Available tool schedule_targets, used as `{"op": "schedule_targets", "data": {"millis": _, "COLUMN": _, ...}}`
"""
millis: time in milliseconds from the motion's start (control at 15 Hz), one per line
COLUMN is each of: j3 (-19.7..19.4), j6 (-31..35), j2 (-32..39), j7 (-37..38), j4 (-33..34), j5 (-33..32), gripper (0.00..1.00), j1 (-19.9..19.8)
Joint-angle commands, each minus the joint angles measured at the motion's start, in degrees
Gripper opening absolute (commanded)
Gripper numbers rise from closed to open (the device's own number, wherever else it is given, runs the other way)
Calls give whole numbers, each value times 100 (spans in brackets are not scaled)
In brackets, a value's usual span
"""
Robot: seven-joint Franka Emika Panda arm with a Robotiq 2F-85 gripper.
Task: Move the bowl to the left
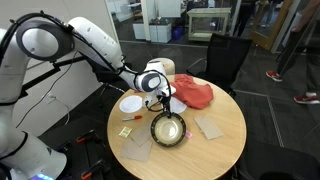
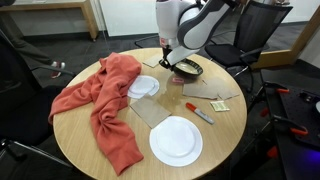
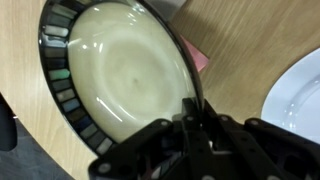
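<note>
The bowl (image 1: pixel 168 129) is round with a dark rim and a pale beige inside, and is on the round wooden table (image 1: pixel 225 150). It also shows in an exterior view (image 2: pixel 188 68) and fills the wrist view (image 3: pixel 125 70). My gripper (image 1: pixel 160 103) is at the bowl's edge, between the bowl and the red cloth, and also shows in an exterior view (image 2: pixel 174 62). In the wrist view its fingers (image 3: pixel 190 112) are shut on the bowl's dark rim. I cannot tell whether the bowl rests on the table or is lifted a little.
A red cloth (image 2: pixel 105 100) lies across the table. Two white plates are here, one (image 2: pixel 142 86) beside the cloth and one (image 2: pixel 176 141) near the table edge. A marker (image 2: pixel 200 113) and flat light brown squares (image 1: pixel 210 127) lie near the bowl. Chairs stand around the table.
</note>
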Motion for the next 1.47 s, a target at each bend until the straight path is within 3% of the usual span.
{"op": "schedule_targets", "data": {"millis": 0, "j3": 83, "j6": 74, "j2": -203, "j7": -355, "j4": -38, "j5": 51, "gripper": 3, "j1": 104}}
{"op": "schedule_targets", "data": {"millis": 467, "j3": 353, "j6": 85, "j2": -273, "j7": -797, "j4": -37, "j5": 89, "gripper": 3, "j1": 327}}
{"op": "schedule_targets", "data": {"millis": 1400, "j3": 823, "j6": -376, "j2": -171, "j7": -898, "j4": 287, "j5": 210, "gripper": 3, "j1": 849}}
